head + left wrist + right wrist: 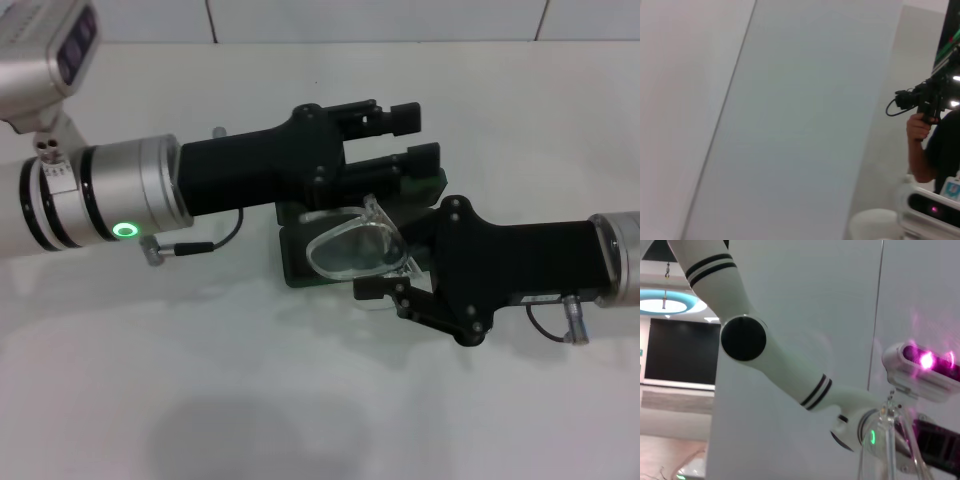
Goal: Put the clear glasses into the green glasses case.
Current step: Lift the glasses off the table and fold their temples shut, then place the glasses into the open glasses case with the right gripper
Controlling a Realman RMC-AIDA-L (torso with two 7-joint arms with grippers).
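There, near the middle of the white bench, the green glasses case lay open, mostly hidden under the two arms. The clear glasses were held tilted well above it, long axis running across the bench from the left arm's side toward the right arm's, the curved lens turned up and toward the camera. The right pincer reached in from the right, its fingers closed on the glasses' right end. The left pincer stretched in from the left over the case's far side, its fingers apart and holding nothing, crowding the case from above. In the right wrist view a clear arm of the glasses rose in front of the left arm.
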